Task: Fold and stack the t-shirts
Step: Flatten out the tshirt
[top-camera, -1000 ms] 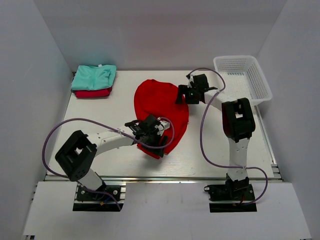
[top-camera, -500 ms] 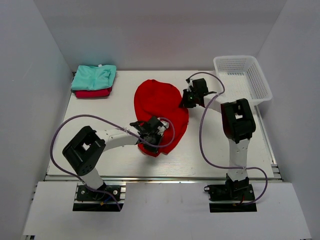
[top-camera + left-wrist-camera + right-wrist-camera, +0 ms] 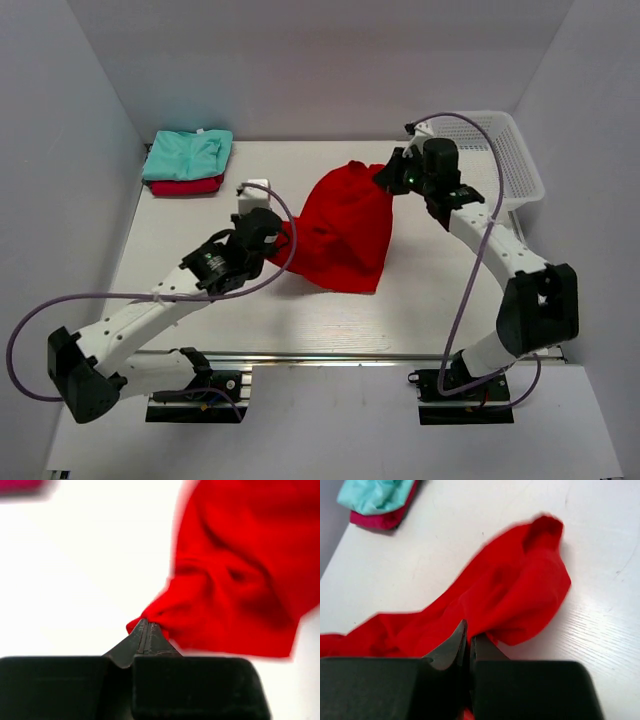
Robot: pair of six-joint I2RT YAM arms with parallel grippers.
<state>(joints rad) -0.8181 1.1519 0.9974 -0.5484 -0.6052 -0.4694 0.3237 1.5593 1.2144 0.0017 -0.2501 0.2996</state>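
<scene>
Both arms have the red shirt (image 3: 345,228) by opposite edges, roughly mid-surface. The left gripper (image 3: 278,232) is pinched on a nub of cloth at the shirt's left edge. The right gripper (image 3: 393,178) is clamped on the far right corner, up near the basket (image 3: 500,150). The cloth tents up between them and the lower part drapes toward the surface (image 3: 200,270). My guess is they're lifting and stretching it to get it flat before any folding, since it looks pretty rumpled right now.

The other two look done already. The mint shirt (image 3: 188,153) sits folded on the pink shirt (image 3: 185,187) in the far left corner, well apart from the action. Presumably the red one ends up on that stack.

The overhead view gives you the whole layout, but you can't really make out the grips from up there. The wrist cams settle it:
- **Left wrist:** the jaws are pressed together with a red fold squeezed at the tips, though the rest of the shirt is blurry.
- **Right wrist:** the jaws are closed on the cloth, one lobe of the shirt rests on the surface, and the stack peeks in at the top left.
</scene>
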